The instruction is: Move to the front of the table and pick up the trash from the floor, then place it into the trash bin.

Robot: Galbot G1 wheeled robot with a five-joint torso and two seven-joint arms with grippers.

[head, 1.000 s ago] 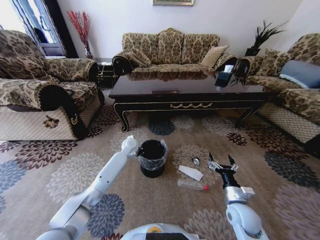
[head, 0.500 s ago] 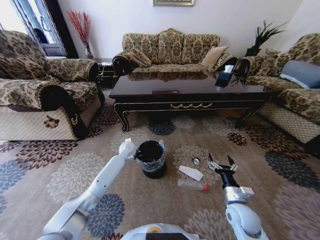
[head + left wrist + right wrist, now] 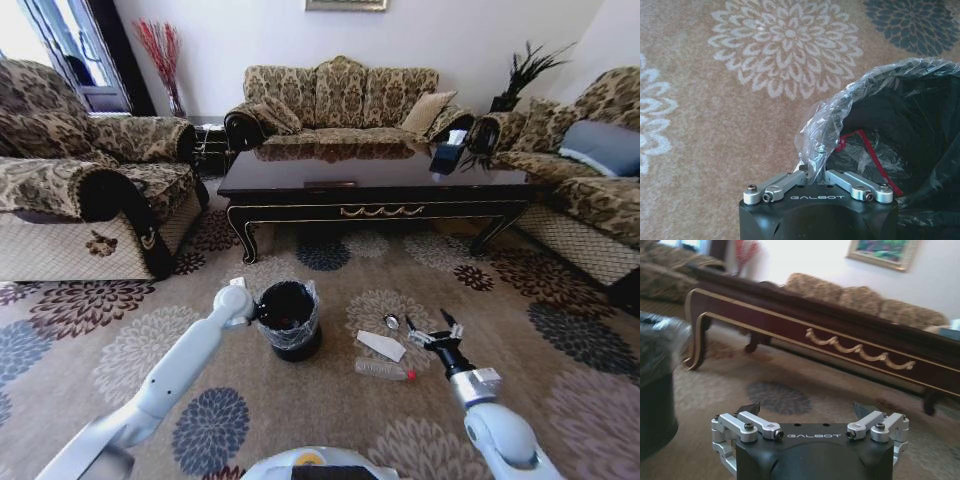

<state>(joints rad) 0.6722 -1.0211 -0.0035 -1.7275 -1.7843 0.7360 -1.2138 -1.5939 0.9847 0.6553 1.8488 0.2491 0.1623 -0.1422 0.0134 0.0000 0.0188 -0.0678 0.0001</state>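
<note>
Now, left gripper [image 3: 816, 167]: jaws pressed together on the plastic liner at the trash bin [image 3: 289, 318] rim.
Right gripper [image 3: 432, 331]: jaws spread wide, low over the floor [image 3: 560, 390], just beside the trash.
Trash: bottle [image 3: 384, 370], white piece [image 3: 381, 345], tiny round item [image 3: 392, 321], on carpet between bin and right gripper.
Table [image 3: 375, 182]: behind the bin.

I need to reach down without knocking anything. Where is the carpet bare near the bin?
Bare carpet lies this side of the bin, and between bin and table. It is crowded right of the bin: paper, bottle, a small round item, then the open right hand. The left hand pinches the bin's liner.
</note>
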